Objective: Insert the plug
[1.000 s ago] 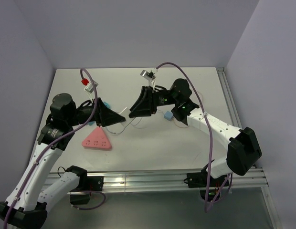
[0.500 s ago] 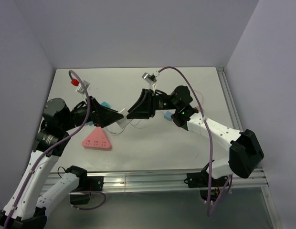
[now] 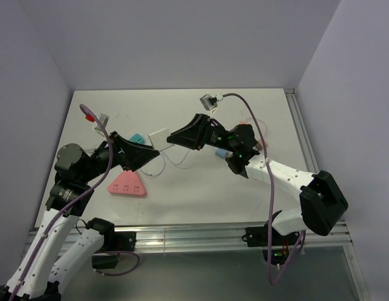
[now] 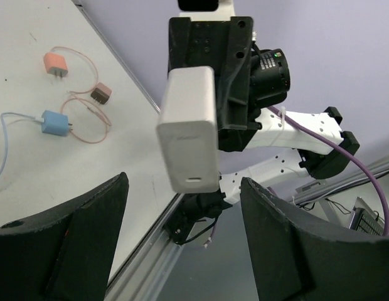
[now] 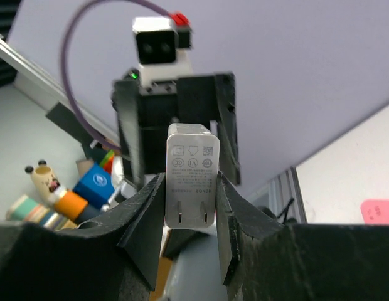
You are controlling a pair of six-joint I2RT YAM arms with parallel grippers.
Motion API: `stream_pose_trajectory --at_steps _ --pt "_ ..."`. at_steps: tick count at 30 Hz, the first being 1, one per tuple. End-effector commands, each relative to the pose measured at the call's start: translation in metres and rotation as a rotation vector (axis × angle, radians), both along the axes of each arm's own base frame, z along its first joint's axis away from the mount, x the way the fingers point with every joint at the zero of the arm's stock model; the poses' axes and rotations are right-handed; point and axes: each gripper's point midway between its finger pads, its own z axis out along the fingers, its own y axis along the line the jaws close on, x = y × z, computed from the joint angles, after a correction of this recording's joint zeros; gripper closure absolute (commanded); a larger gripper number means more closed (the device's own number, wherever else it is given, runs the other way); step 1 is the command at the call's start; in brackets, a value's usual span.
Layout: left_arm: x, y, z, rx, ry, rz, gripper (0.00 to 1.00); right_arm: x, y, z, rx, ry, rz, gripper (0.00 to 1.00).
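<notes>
The white plug [image 3: 160, 136] hangs in the air over the middle of the table, pinched between the fingers of my right gripper [image 3: 171, 138]. In the right wrist view the plug [image 5: 191, 172] shows its two prongs towards the camera, with the right gripper [image 5: 191, 188] shut on its sides. My left gripper [image 3: 150, 152] stands open just left of the plug, not touching it. From the left wrist the plug [image 4: 189, 128] floats above the wide-apart left gripper [image 4: 183, 210]. The pink triangular power strip [image 3: 126, 184] lies on the table below the left gripper.
A teal charger [image 3: 137, 137] lies behind the left gripper. A blue charger [image 4: 54, 123], an orange one [image 4: 55, 64] and a brown one [image 4: 101, 93] lie with thin cables on the right half of the table. Metal rails run along the front [image 3: 201, 235] and right [image 3: 301, 132] edges.
The left gripper opened, let go of the white plug and drew back to the left. The right gripper kept its hold and carried the plug slightly up and back.
</notes>
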Motion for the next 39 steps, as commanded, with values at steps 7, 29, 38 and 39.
stream_pose_trajectory --at_steps 7,29,38,39 --pt "0.0 0.002 0.033 -0.135 -0.072 0.021 0.37 -0.009 -0.009 0.051 0.16 -0.098 -0.066 1.0" --pt "0.001 -0.003 0.033 -0.174 -0.04 -0.019 0.46 -0.009 0.007 0.05 0.152 -0.097 -0.116 1.0" --pt "0.003 -0.006 0.033 -0.179 -0.026 -0.035 0.63 -0.01 0.012 0.051 0.146 -0.104 -0.123 1.0" --pt "0.003 -0.007 0.033 -0.179 -0.022 -0.039 0.74 -0.011 0.013 0.051 0.146 -0.104 -0.12 1.0"
